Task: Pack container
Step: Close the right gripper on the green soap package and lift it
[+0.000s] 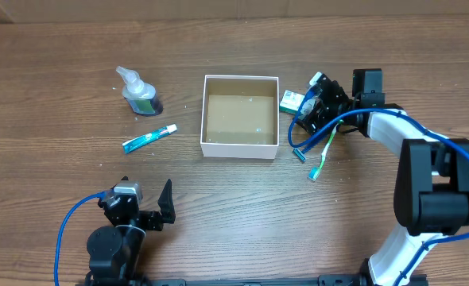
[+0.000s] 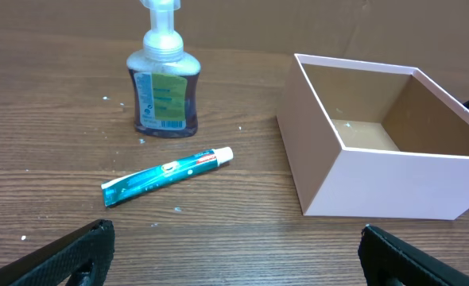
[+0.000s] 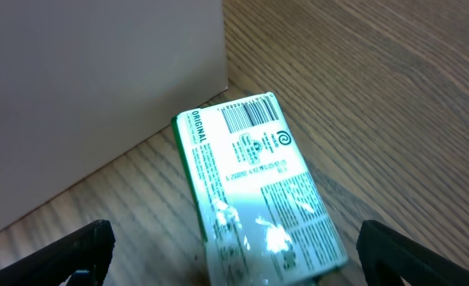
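Brown woodgrain table (image 1: 60,48) carries everything. The container (image 1: 240,77), a square shallow box with thin white walls and a bare brown cardboard floor, sits near the middle of the table, open side up and with nothing inside.

Just beside its right wall lies a green-and-white packet (image 3: 254,191), flat on the wood with its barcode and small print facing up. In the right wrist view one corner of the packet comes close to the foot of the white wall. The right gripper (image 3: 234,258) hangs low over this packet with its fingers spread wide. The two dark fingertips show at the lower corners of the wrist view, the packet lies between them, and neither tip is touching it.

Near the right arm, on the side toward the robot, a slim green stick-shaped item (image 1: 320,159) lies on the table. It is too small to name with confidence.

To the left of the container, well apart from it, a clear pump bottle of bluish liquid (image 2: 164,87) stands upright. A teal toothpaste tube (image 2: 167,176) lies just in front of it, its white cap pointing toward the container.

The left gripper (image 2: 238,258) is back near the robot's edge of the table, spread wide and holding nothing, well short of the tube.
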